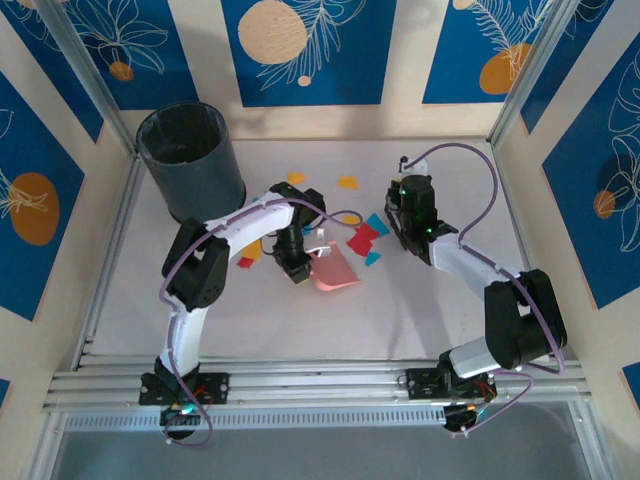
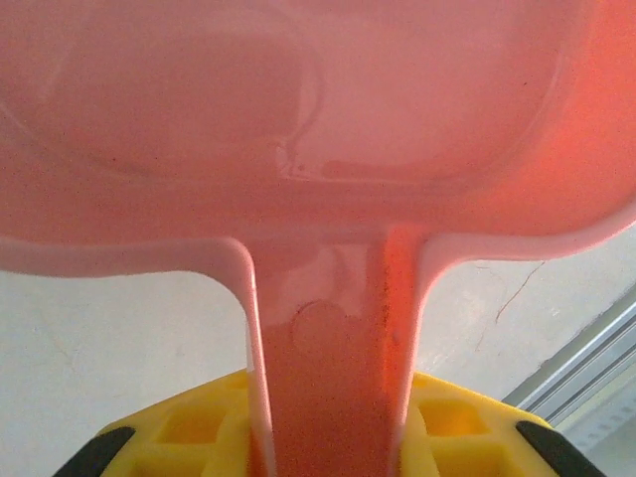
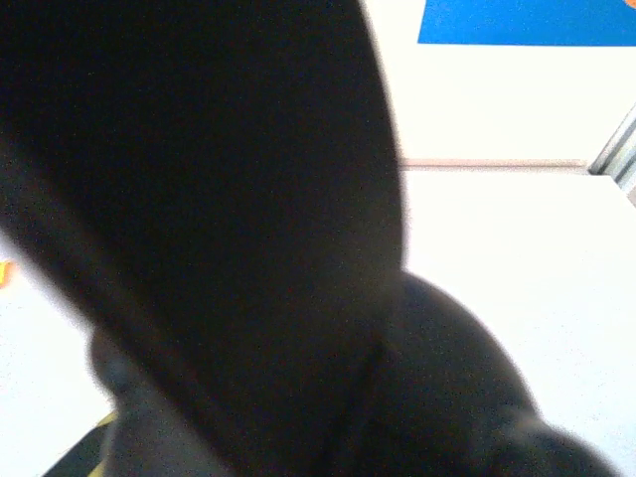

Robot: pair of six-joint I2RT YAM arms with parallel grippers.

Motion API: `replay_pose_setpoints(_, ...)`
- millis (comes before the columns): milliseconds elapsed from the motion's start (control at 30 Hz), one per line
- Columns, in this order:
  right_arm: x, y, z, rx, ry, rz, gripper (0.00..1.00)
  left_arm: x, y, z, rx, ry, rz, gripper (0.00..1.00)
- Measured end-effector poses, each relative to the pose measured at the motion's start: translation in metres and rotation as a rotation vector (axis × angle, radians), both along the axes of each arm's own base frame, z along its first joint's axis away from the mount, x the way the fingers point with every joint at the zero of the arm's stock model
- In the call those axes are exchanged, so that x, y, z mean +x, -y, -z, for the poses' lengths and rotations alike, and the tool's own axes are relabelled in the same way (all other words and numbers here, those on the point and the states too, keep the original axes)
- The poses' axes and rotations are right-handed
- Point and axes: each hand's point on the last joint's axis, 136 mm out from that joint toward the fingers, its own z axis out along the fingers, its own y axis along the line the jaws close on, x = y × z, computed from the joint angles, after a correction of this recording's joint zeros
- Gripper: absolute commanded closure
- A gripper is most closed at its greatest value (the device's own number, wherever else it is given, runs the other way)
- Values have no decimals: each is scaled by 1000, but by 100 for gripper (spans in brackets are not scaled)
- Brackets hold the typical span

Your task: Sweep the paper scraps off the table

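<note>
Your left arm rises from its base at the near left, folds at a high elbow, and sends its white forearm across toward the middle of the bench point(image 1: 300, 325). The wrist turns down there. The left tool point(image 1: 296, 266) is nearly closed, clamped on the handle of the dustpan point(image 1: 336, 272). In the left wrist view that handle runs down between the yellow pads point(image 2: 194, 437), which press it from both sides. The dustpan is glossy, slightly translucent pink plastic. It has a wide shallow scoop with rounded corners and a flat, narrow handle with a faint round mark moulded into it. Under it the bench is matte and pale, with a few hairline marks.

Your right arm starts at the near right, doubles back at a dark elbow, and stretches its forearm away and to the left. The right tool point(image 1: 409, 218) hangs at the right edge of the litter, its jaws partly open. In the right wrist view a dark blurred mass point(image 3: 219, 219) sits close against the lens. You cannot tell what it is, or whether the tool grips it.

The paper scraps point(image 1: 362, 241) lie on the bench as small, flat, ragged bits. Red and teal ones sit between the dustpan and the right tool. Two orange ones lie farther back, and a yellow and a red one are just left of the left tool. A dark grey round bin point(image 1: 190, 165) stands in the far left corner, and ribbed aluminium rails point(image 1: 320, 385) edge the near side.
</note>
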Motion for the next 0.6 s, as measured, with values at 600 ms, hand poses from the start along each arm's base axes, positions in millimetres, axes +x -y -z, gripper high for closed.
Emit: replay_pose_setpoints(600, -22, -50, 3, 32, 5, -106, 100, 19, 16, 7, -6, 31, -36, 100)
